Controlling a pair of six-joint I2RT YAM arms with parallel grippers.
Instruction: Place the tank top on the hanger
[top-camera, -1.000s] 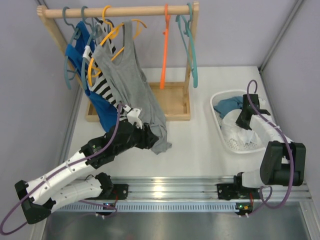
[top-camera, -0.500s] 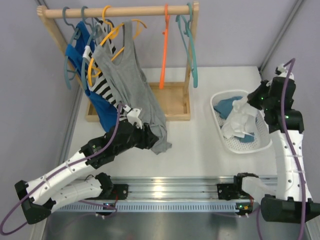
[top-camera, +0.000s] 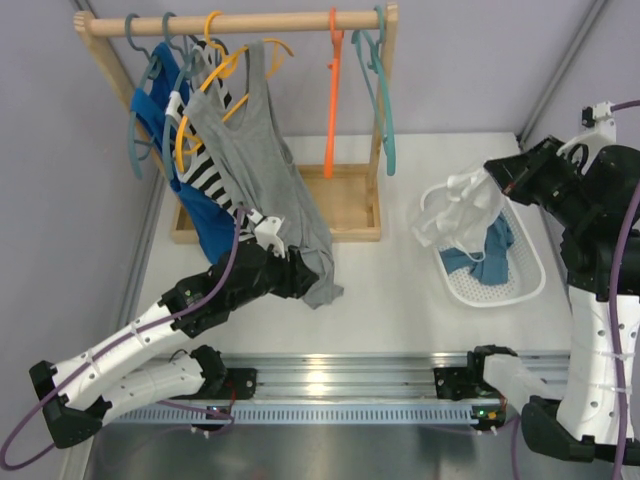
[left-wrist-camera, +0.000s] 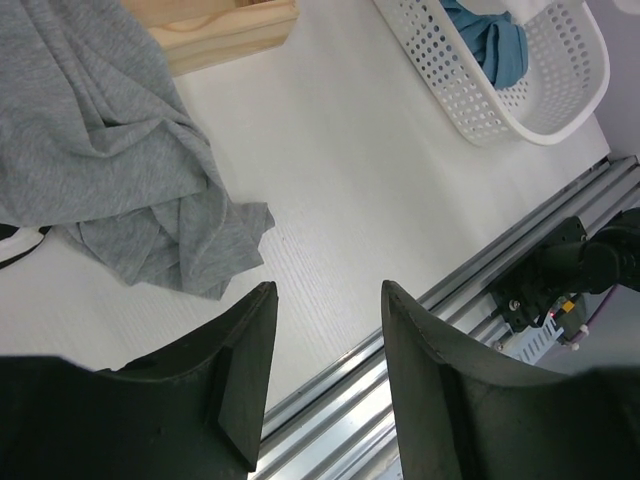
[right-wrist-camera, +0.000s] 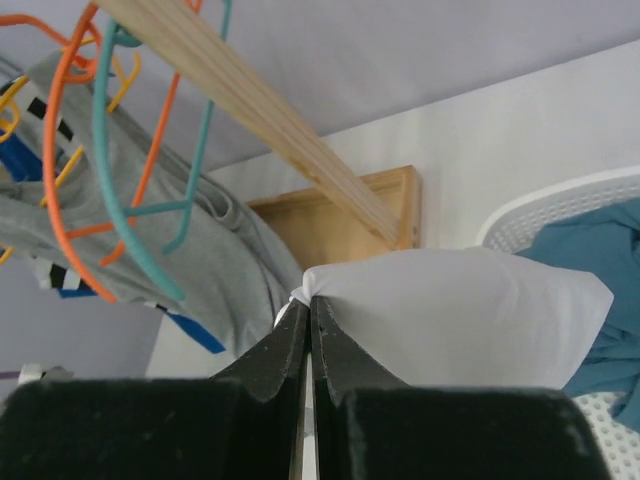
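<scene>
Left gripper (left-wrist-camera: 328, 300): we see its jaws part open and holding nothing, low over the table beside the hem of the grey tank top (top-camera: 262, 175).

Hanger (top-camera: 329, 100): it hangs by its hook on the wooden rail (top-camera: 230, 22). We see it nearly edge-on, its long axis running down toward the rack's wooden base (top-camera: 362, 215).

Tank top (top-camera: 450, 210): it dangles bunched from the right arm's pincer, over the left rim of the white basket (top-camera: 530, 290).

Right gripper (right-wrist-camera: 307, 305): its jaws are pressed together on a fold of the white cloth.

Teal-blue garment (top-camera: 490, 255): it lies in the basket, below the white top.

Key relation: the hanger lies to the left of the loaded pincer and farther back, well apart from it. We judge the empty left pincer to be the nearer one to the hanger.

Hard to make out: we cannot find the neck opening in the bunched cloth. We cannot tell whether the top's lowest fold touches the basket. Seen edge-on, the hanger hides which way its shoulders point.
</scene>
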